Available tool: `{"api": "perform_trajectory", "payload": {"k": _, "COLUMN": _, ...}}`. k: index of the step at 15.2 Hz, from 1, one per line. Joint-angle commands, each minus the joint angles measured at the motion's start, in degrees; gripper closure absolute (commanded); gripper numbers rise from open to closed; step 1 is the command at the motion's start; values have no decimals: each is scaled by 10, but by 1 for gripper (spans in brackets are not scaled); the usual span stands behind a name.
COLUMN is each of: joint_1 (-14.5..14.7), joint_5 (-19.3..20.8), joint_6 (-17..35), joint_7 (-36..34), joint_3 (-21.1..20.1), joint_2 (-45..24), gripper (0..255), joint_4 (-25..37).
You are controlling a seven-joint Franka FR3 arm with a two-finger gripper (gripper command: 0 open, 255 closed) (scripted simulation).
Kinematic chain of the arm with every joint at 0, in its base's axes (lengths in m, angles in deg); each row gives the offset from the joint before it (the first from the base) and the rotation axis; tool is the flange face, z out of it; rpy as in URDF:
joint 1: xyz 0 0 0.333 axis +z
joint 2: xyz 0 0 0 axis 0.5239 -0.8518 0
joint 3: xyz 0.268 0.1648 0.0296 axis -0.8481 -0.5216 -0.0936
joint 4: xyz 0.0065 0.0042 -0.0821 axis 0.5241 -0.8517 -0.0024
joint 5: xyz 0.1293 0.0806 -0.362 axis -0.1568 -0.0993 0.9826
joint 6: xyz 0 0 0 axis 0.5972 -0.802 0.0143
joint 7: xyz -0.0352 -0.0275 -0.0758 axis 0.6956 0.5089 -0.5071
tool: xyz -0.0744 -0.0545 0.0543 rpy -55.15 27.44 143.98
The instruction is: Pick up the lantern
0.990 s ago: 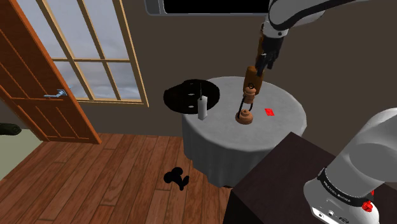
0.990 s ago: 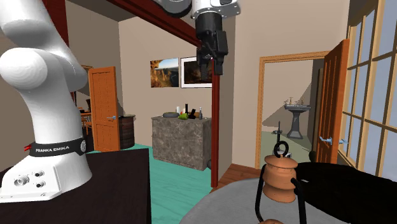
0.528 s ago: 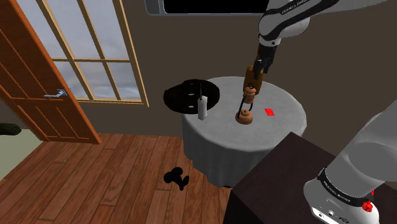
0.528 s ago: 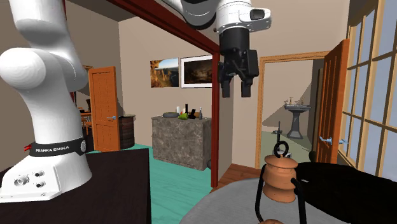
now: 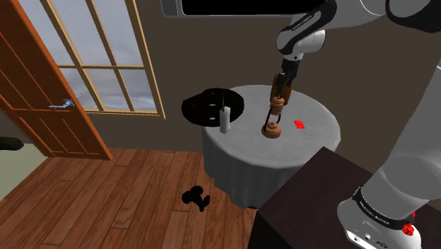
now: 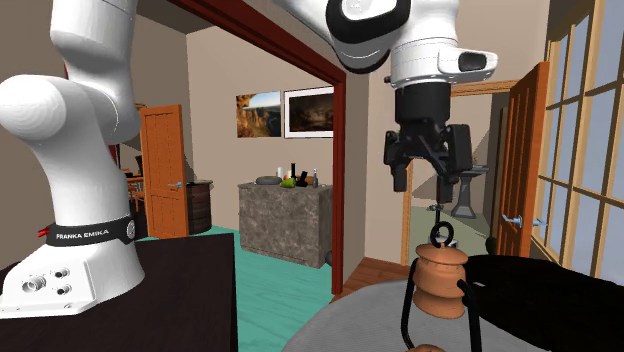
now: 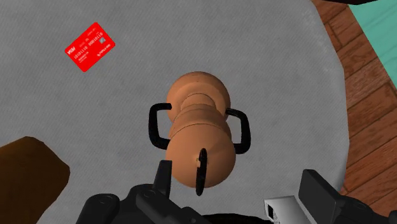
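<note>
— Where is the lantern?

— I see the lantern (image 5: 272, 120) standing upright on the round grey worktop (image 5: 318, 141), near its middle; it is brown, with a black wire loop at each side and a small black ring on top.

— And the end effector?

— The end effector (image 6: 428, 180) hangs above the lantern, pointing straight down; its two black fingers (image 6: 398, 165) stand wide apart and I have hold of nothing; through the wrist camera the lantern's top lies between the fingers, closer to one than the other, and the lantern's body is below them, untouched.

— Anything else near it?

— A red card (image 7: 90, 46) lies flat on the worktop, near the lantern but apart from it; a small white upright thing (image 5: 225, 120) stands toward the shoulder view's left, also apart; a round black shape (image 5: 212, 105) overlaps the worktop's edge beyond that; what it is I cannot tell.
</note>
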Motion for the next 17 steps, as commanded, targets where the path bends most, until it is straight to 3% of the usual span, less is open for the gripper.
{"api": "perform_trajectory", "payload": {"k": 1, "joint_1": -14, "joint_5": -23, "joint_6": 7, "joint_7": 24, "joint_3": 0, "joint_2": -46, "gripper": 0, "joint_4": 34}}
{"api": "perform_trajectory", "payload": {"k": 11, "joint_1": -21, "joint_5": -42, "joint_6": 55, "joint_7": 36, "joint_3": -8, "joint_2": -84, "gripper": 0, "joint_4": 22}}
{"api": "perform_trajectory", "payload": {"k": 12, "joint_1": -22, "joint_5": -42, "joint_6": 55, "joint_7": 37, "joint_3": -8, "joint_2": -84, "gripper": 255, "joint_4": 22}}
{"api": "perform_trajectory", "payload": {"k": 17, "joint_1": -22, "joint_5": -42, "joint_6": 55, "joint_7": 37, "joint_3": -8, "joint_2": -84, "gripper": 255, "joint_4": 22}}
